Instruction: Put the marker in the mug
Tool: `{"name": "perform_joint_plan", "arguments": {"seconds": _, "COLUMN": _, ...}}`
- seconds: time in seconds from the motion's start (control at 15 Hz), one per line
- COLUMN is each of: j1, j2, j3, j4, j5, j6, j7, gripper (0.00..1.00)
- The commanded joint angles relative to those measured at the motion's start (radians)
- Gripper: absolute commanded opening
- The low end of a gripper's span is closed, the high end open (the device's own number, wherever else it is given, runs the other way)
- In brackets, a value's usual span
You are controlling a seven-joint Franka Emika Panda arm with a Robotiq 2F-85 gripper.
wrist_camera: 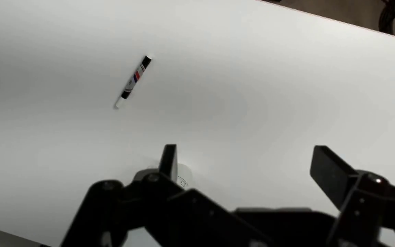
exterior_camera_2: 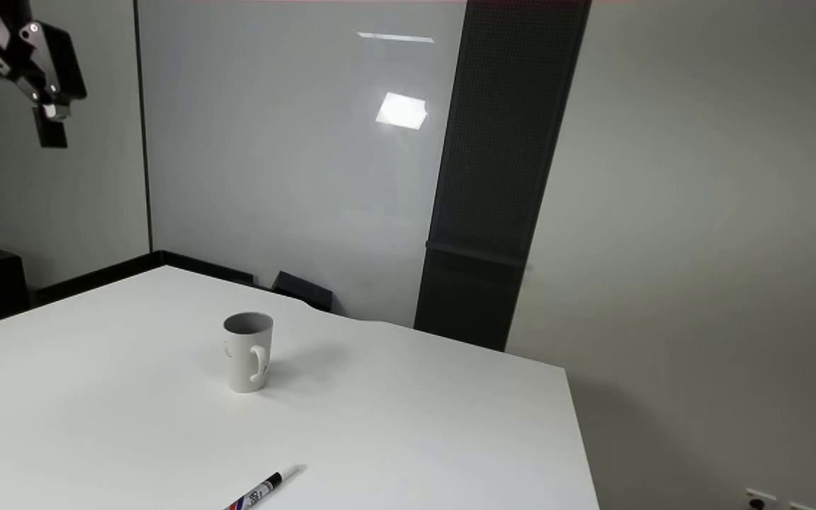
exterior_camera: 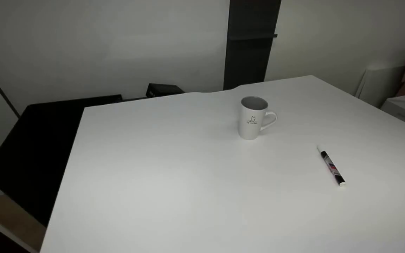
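Observation:
The marker lies on the white table, black at both ends of its barrel, with a white tip and a label with red and blue stripes. It shows in both exterior views (exterior_camera: 333,168) (exterior_camera_2: 261,491), cut by the lower edge in one of them, and whole in the wrist view (wrist_camera: 134,78). The white mug (exterior_camera: 249,123) (exterior_camera_2: 245,363) stands upright with a small drawing on its side. In the wrist view the mug (wrist_camera: 185,174) is mostly hidden behind a finger. My gripper (wrist_camera: 243,151) is open and empty; in an exterior view it hangs high above the table (exterior_camera_2: 7,133).
The white table (exterior_camera: 146,175) bears the mug and marker, which lie apart. A dark box (exterior_camera: 164,89) and a black surface (exterior_camera: 30,151) are beyond the table's edges. A dark panel (exterior_camera_2: 500,177) stands against the wall. Cables (wrist_camera: 391,15) show past a table edge.

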Motion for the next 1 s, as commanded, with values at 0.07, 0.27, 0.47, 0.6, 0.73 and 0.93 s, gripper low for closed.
{"name": "perform_joint_plan", "arguments": {"seconds": 0.07, "j1": -0.04, "j2": 0.06, "j3": -0.039, "j4": -0.01, "j5": -0.043, "j6": 0.105, "j7": 0.15, "gripper": 1.0}}
{"name": "perform_joint_plan", "arguments": {"seconds": 0.27, "j1": -0.073, "j2": 0.114, "j3": -0.064, "j4": -0.019, "j5": -0.052, "j6": 0.161, "j7": 0.25, "gripper": 1.0}}
{"name": "perform_joint_plan", "arguments": {"seconds": 0.47, "j1": -0.091, "j2": 0.163, "j3": -0.101, "j4": -0.053, "j5": -0.041, "j6": 0.241, "j7": 0.277, "gripper": 1.0}}
{"name": "perform_joint_plan", "arguments": {"seconds": 0.6, "j1": -0.098, "j2": 0.188, "j3": -0.124, "j4": -0.094, "j5": -0.039, "j6": 0.334, "j7": 0.274, "gripper": 1.0}}
{"name": "perform_joint_plan", "arguments": {"seconds": 0.73, "j1": -0.104, "j2": 0.214, "j3": -0.146, "j4": -0.134, "j5": -0.038, "j6": 0.391, "j7": 0.27, "gripper": 1.0}}
{"name": "perform_joint_plan", "arguments": {"seconds": 0.93, "j1": -0.114, "j2": 0.237, "j3": -0.175, "j4": -0.207, "j5": -0.058, "j6": 0.474, "j7": 0.266, "gripper": 1.0}}
